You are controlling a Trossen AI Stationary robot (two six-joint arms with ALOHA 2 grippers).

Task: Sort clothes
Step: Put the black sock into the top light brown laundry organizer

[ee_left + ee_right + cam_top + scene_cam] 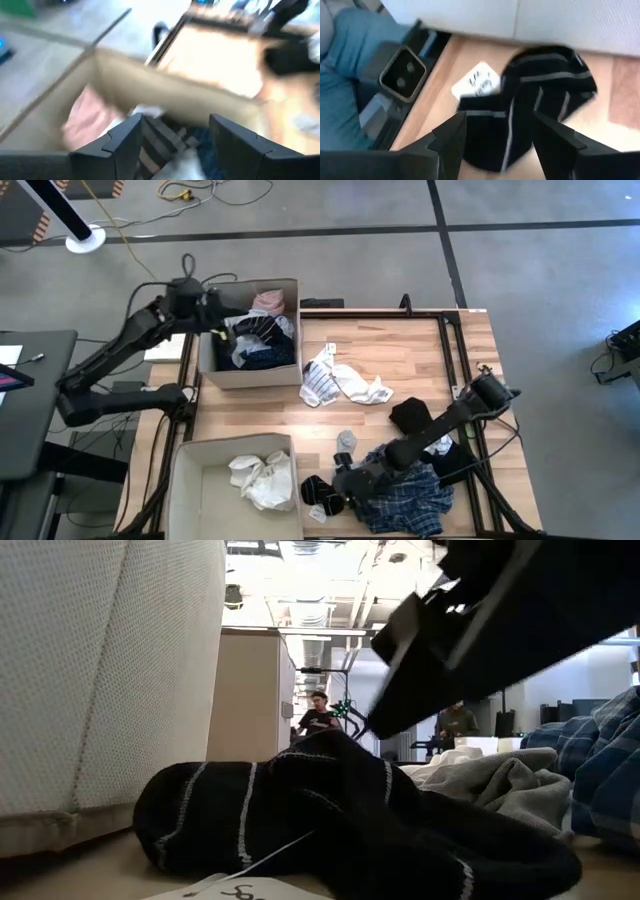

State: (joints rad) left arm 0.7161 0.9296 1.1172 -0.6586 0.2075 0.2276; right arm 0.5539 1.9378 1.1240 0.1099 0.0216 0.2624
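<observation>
The right gripper (338,480) hangs low at the near edge of the table (400,360), fingers spread, with the black striped sock (540,100) straddled between them but not yet pinched. From above, this sock (318,490) is only a dark lump just right of the near box (185,480). The right wrist view shows its pale stripes and a white tag (477,82) beside it. The low view shows it lying flat, its long axis running left to right across the tabletop, bunched in the middle.

The left gripper (222,333) hovers over the far box (215,370), fingers apart and holding nothing. Its wrist view shows a pink garment (87,117) and a striped piece (160,145) below, inside the box walls.

A blue plaid garment (410,500) lies under the right arm, and white and striped clothes (340,385) lie mid-table. A white garment (262,475) sits in the near box.
</observation>
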